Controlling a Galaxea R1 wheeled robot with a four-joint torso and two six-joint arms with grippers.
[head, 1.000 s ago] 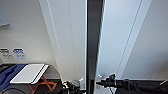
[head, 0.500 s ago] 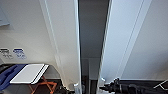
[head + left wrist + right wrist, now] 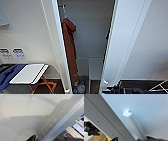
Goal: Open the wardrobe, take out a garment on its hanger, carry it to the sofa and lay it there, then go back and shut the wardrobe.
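Note:
The wardrobe [image 3: 86,30] stands with both white doors swung apart, the left door [image 3: 56,50] and the right door [image 3: 125,45] framing a grey inside. A long orange garment [image 3: 69,47] hangs from a thin hook [image 3: 64,11] just behind the left door. A dark sliver [image 3: 108,37] at the right door's inner edge may be fabric; I cannot tell. My right gripper [image 3: 134,138] is open, its dark tips on either side of the right door's white handle [image 3: 134,125]. My left gripper [image 3: 32,139] shows as a dark bit against the left door's face [image 3: 37,112].
A white board [image 3: 28,73] rests on an orange-legged stand [image 3: 41,87] at the lower left, beside dark blue fabric [image 3: 7,75]. Small labels [image 3: 18,53] mark the wall. Small items [image 3: 80,87] lie on the wardrobe floor. My right arm [image 3: 130,89] crosses below the right door.
Both doors have swung further apart. The dark gap has widened, and the orange garment and the wardrobe's inside now show.

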